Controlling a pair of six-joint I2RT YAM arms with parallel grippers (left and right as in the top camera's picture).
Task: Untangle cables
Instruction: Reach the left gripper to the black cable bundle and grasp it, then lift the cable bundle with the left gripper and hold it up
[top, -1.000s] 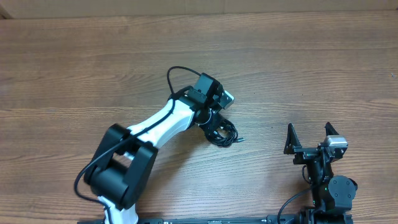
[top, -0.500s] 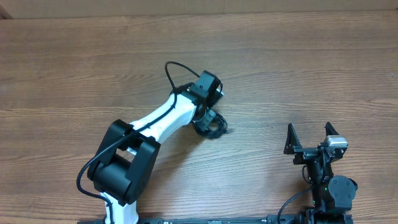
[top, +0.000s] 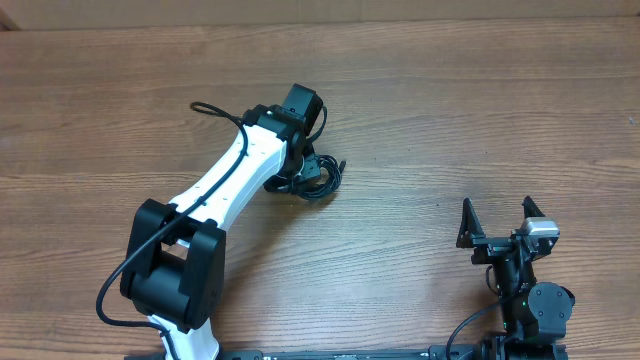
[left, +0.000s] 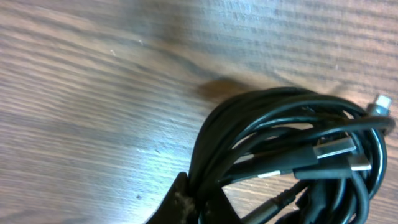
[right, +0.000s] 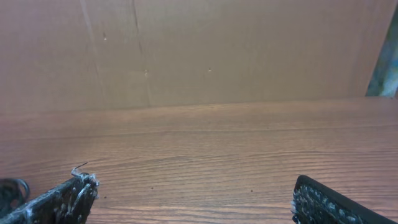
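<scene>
Two thin black cables (top: 318, 178) hang in one messy bunch above the wooden table (top: 480, 100), a little left of the middle. From above, the bunch pokes out on the right side of the white left arm (top: 225, 180). The end of that arm hangs over the bunch, so it hides part of the loops and all of its own pincer.

Up close, the left gripper (left: 189, 202) is pinched tight on the near edge of the bunch. Its dark tips meet in a point, with cords squeezed there. The loops cross over and under each other many times. A few shiny plug ends (left: 336, 148) stick out on the right side of the pile. The bunch throws a small shadow on the wood.

One thick black wire (top: 215, 108) arches up from the left arm. It belongs to the arm, not to the bunch.

Well apart, at the near right of the table, the right gripper (top: 497, 222) points to the far side. It holds nothing, and its fingers (right: 65, 196) are spread wide. Bare wood lies in front of it, with a brown cardboard wall (right: 217, 50) at the far end.
</scene>
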